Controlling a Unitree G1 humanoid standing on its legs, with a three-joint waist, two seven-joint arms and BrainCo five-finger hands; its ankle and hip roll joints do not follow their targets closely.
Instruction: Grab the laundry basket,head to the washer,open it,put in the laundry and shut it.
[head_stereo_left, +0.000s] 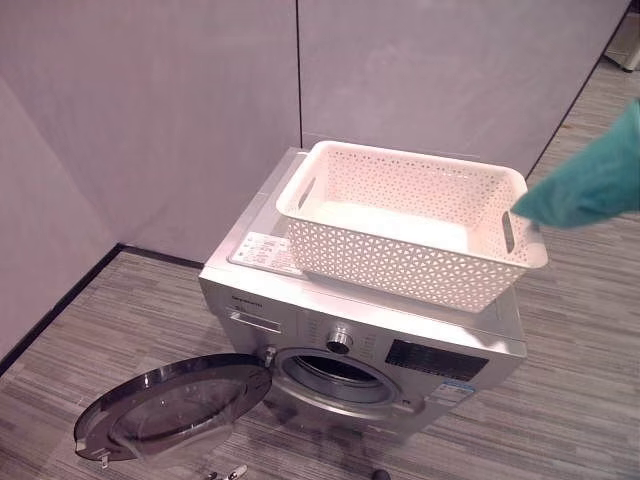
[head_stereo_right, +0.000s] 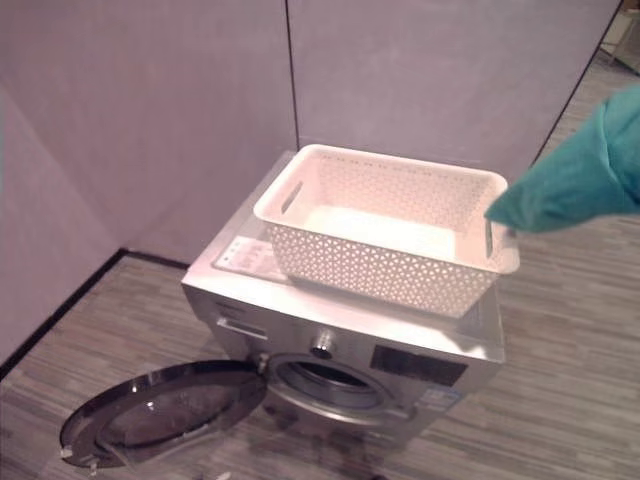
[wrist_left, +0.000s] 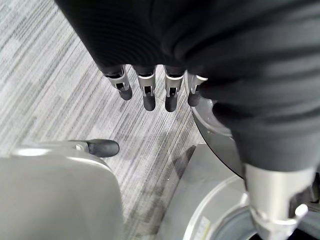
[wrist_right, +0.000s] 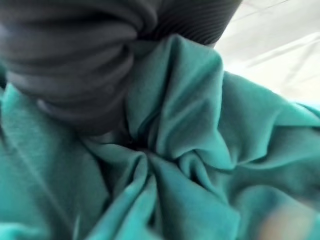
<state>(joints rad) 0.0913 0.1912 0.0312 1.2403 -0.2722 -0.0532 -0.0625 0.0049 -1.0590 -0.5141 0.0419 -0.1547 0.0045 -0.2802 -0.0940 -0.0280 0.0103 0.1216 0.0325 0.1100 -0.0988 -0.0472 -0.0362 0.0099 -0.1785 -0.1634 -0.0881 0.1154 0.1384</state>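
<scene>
Left-hand fingers (wrist_left: 149, 92) are seen in the left wrist view hanging straight and relaxed, holding nothing, above grey striped floor (wrist_left: 45, 85). In the right wrist view the right hand (wrist_right: 75, 65) is shown as a dark ribbed cover buried in bunched teal cloth (wrist_right: 200, 150); its fingers are hidden by the folds, so whether they are curled round the fabric cannot be told. In the left eye view a white lattice laundry basket (head_stereo_left: 400, 262) is seen resting on top of the silver washer (head_stereo_left: 250, 305), empty inside (only its pale bottom is visible). The teal cloth (head_stereo_left: 590, 180) is held in the air just beside the basket's right handle end. The washer's round door (head_stereo_left: 170, 410) is swung fully open, low over the floor, and the drum opening (head_stereo_left: 335, 378) is exposed.
</scene>
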